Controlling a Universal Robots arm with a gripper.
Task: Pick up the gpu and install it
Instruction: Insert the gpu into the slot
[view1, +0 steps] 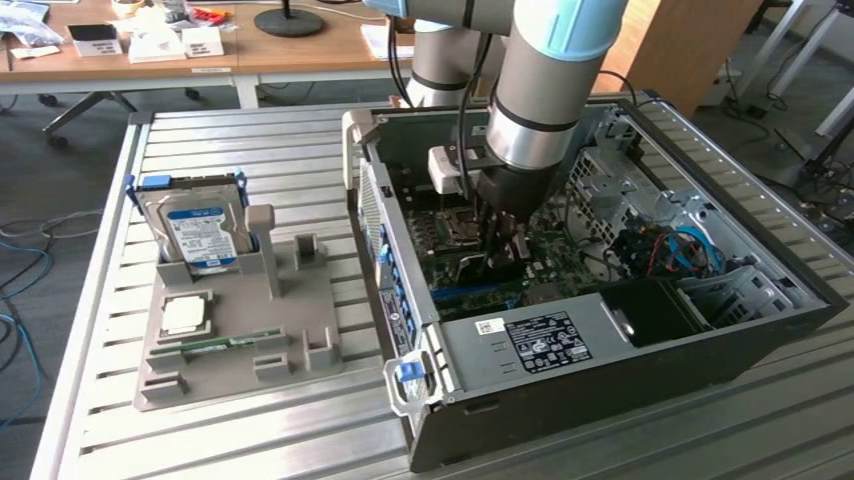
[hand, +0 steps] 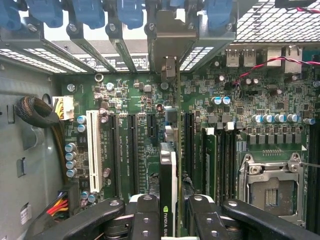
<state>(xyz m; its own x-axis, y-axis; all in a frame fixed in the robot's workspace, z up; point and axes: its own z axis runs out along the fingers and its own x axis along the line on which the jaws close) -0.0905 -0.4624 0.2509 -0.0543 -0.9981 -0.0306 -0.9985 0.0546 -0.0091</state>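
The gpu (hand: 169, 165) stands edge-on between my fingers, a thin dark card with a green-and-white NVIDIA label. Its silver bracket (hand: 167, 35) reaches up to the row of rear slot covers. My gripper (hand: 172, 220) is shut on the card's near end, one black finger (hand: 145, 215) on each side. The card lines up along a long black expansion slot on the green motherboard (hand: 240, 110); whether it is seated I cannot tell. In the exterior view my gripper (view1: 501, 240) is down inside the open computer case (view1: 747, 320), with the dark gpu (view1: 487, 268) below it.
A grey fixture tray (view1: 247, 330) on the slatted table holds a blue-labelled hard drive (view1: 200, 232), a processor (view1: 183, 315) and a green memory stick (view1: 220, 345). In the case are a power supply (view1: 534, 342), a white slot (hand: 93, 150) and a processor socket (hand: 272, 190).
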